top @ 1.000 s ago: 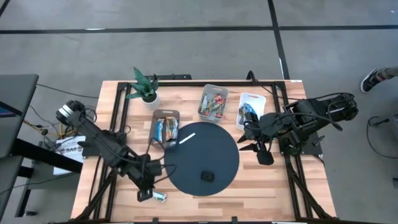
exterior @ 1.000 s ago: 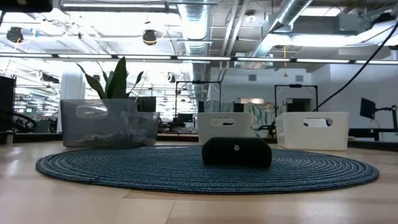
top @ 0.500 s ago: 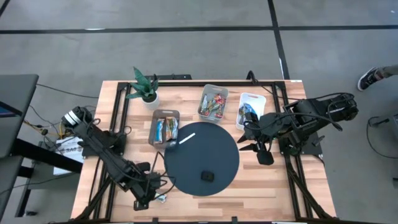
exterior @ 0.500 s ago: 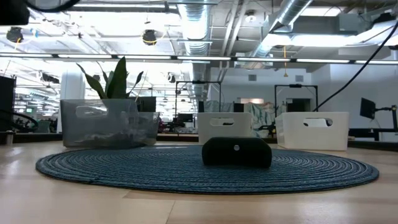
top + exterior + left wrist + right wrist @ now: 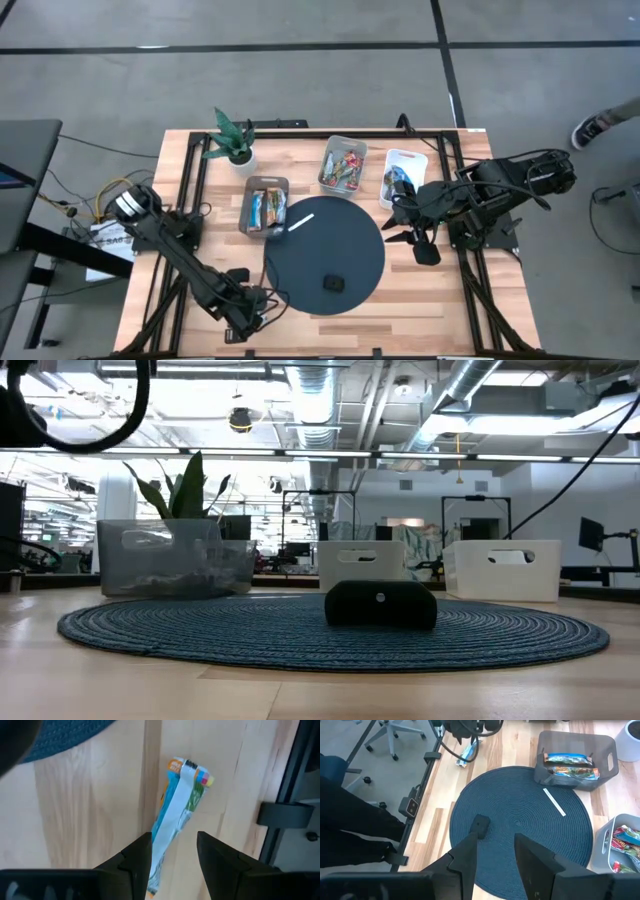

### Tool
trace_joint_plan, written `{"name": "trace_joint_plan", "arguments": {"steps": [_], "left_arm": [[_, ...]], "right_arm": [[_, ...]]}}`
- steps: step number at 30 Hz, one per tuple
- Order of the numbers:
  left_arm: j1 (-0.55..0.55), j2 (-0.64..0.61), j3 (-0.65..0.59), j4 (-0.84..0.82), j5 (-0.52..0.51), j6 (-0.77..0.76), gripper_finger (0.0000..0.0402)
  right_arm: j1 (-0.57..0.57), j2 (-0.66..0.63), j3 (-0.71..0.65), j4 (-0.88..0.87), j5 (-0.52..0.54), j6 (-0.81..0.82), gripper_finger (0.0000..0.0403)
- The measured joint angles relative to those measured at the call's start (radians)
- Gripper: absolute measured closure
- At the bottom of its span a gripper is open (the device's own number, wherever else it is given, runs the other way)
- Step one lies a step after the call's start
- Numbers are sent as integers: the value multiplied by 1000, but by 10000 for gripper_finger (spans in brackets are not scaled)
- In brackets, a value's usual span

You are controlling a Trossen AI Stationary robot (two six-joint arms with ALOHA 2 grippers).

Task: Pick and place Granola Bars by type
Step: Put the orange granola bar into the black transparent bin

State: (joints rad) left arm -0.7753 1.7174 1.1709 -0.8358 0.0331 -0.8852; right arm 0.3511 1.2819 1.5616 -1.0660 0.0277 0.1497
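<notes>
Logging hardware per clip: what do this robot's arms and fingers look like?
Both arms are dark, jointed links with black cables looped alongside. The left arm has a pale round cap at its base joint. Each gripper, left gripper and right gripper, has two broad matte black fingers. No markings are readable.

Both arms were matte black, jointed, with looped black cables; left arm (image 5: 170, 250) carried a silver-white round cap near its base; pincer fingers (image 5: 137, 860) were dark, angular.

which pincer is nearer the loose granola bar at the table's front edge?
Left. The left pincer hangs right over the loose granola bar, fingers open on either side of it. The right pincer waits across the round mat, by the white bin.
</notes>
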Motion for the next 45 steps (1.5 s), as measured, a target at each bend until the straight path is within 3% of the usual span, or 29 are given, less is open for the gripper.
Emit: {"name": "trace_joint_plan", "arguments": {"steps": [20, 24, 29, 35, 40, 45], "left_arm": [[0, 70, -64, 92, 7, 39, 256], [2, 70, -64, 94, 17, 66, 293], [2, 69, -63, 93, 22, 69, 385], [12, 65, -63, 85, 8, 15, 399], [59, 0, -64, 52, -81, -71, 401], [124, -155, -64, 32, -228, -109, 401]], "right_arm": [[0, 0, 0, -4, -3, 0, 281], [0, 0, 0, -4, -2, 0, 281], [0, 0, 0, -4, -2, 0, 281], [0, 0, 0, -3, -2, 0, 281], [0, 0, 0, -3, -2, 0, 281], [0, 0, 0, -3, -2, -1, 281]]}}
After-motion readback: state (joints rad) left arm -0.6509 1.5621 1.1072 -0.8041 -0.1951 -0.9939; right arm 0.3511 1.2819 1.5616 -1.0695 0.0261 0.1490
